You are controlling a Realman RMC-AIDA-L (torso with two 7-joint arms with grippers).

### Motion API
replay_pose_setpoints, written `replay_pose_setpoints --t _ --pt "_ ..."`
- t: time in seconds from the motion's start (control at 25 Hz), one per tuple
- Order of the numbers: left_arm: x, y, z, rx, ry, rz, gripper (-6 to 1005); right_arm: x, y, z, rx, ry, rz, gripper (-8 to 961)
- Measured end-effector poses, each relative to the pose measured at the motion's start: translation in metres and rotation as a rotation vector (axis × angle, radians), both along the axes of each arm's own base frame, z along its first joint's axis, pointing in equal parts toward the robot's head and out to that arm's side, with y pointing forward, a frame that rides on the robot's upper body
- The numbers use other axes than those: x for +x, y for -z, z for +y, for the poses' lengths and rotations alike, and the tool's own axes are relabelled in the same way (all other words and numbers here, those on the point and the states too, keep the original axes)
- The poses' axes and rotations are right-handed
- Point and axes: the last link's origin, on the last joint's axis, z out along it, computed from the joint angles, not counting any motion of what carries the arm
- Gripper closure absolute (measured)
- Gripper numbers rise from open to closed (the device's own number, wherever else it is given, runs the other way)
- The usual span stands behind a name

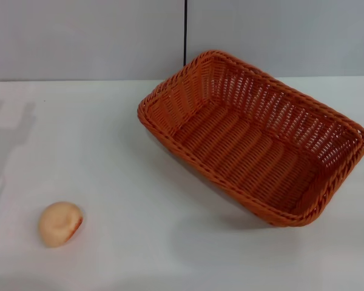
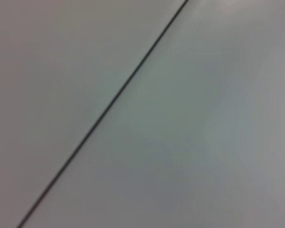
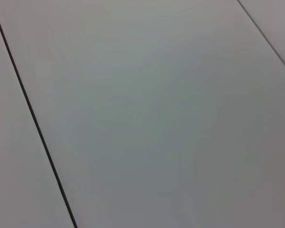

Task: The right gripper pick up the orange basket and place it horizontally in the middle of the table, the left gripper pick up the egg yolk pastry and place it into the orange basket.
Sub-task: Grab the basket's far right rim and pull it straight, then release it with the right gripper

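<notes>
1. White table (image 1: pixel 139 254): plain flat top filling the lower part of the head view, backed by a pale grey wall (image 1: pixel 79 36) with one thin dark vertical seam (image 1: pixel 185 30). Soft shadows fall on the far-left part of the top.

2. Orange basket (image 1: pixel 255 136): large rectangular woven basket with braided rim and open-weave sloped sides. It rests on the table, right of centre, toward the back. Its long axis runs diagonally, one short end close to the wall seam and the other nearer the front right. Open side up, interior bare. Its shadow lies along the near long side.

3. Egg yolk pastry (image 1: pixel 60 224): small round pale-tan bun with a reddish-orange patch on the side facing the basket. It lies on the table well apart from the basket, to the front left of it, touching nothing else.

4. Left gripper: its fingers are apart. The left wrist view shows only a flat pale grey surface crossed by a dark diagonal line (image 2: pixel 104 109).

5. Right gripper: not visible in any view; finger state cannot be told. The right wrist view shows a pale grey panelled surface with two dark seams (image 3: pixel 33 118).
</notes>
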Motion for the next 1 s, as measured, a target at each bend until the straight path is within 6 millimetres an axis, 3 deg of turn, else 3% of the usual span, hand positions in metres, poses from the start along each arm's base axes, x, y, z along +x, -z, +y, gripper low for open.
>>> replay_pose_setpoints --t 0.72,0.88,1.0 --pt "0.010 -0.013 0.022 -0.086 0.089 -0.048 156 -0.006 0.006 0.004 -0.101 -0.051 -0.069 475" --pt "0.011 -0.014 0.023 -0.085 0.097 -0.046 156 -0.017 0.001 0.005 -0.172 -0.168 -0.099 475" --pt "0.012 -0.014 0.024 -0.086 0.101 -0.042 156 -0.030 -0.010 0.014 -0.338 -0.318 -0.087 475"
